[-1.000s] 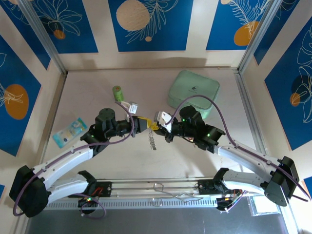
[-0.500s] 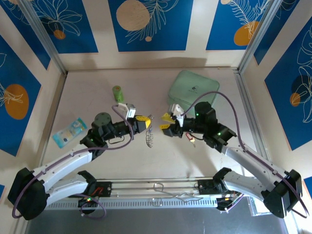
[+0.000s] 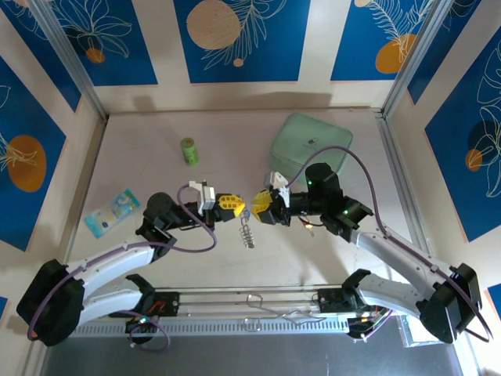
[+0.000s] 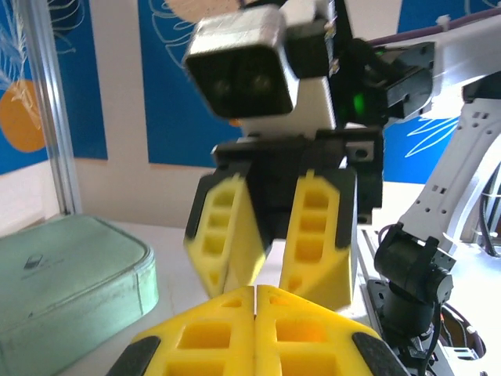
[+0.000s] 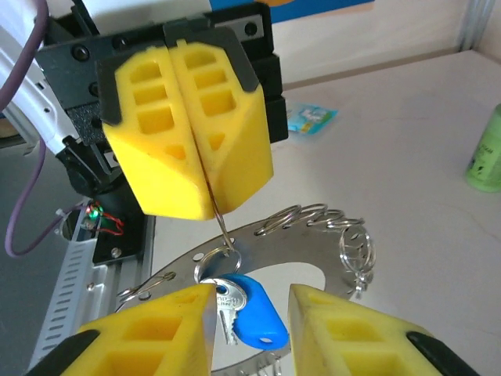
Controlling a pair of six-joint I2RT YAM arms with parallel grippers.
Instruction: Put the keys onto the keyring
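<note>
On the keyring (image 5: pixel 313 221) wire, pinched shut with left tool (image 5: pixel 208 196). Straddling its blue-tagged key (image 5: pixel 254 313) with right tool (image 3: pixel 262 205), parted, empty.

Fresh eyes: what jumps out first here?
The left gripper and right gripper meet nose to nose in the middle of the top view. The left one is shut on the wire of the spiky keyring, which dangles below it. The blue-tagged key hangs just under that pinch, between the right one's parted fingers.
</note>
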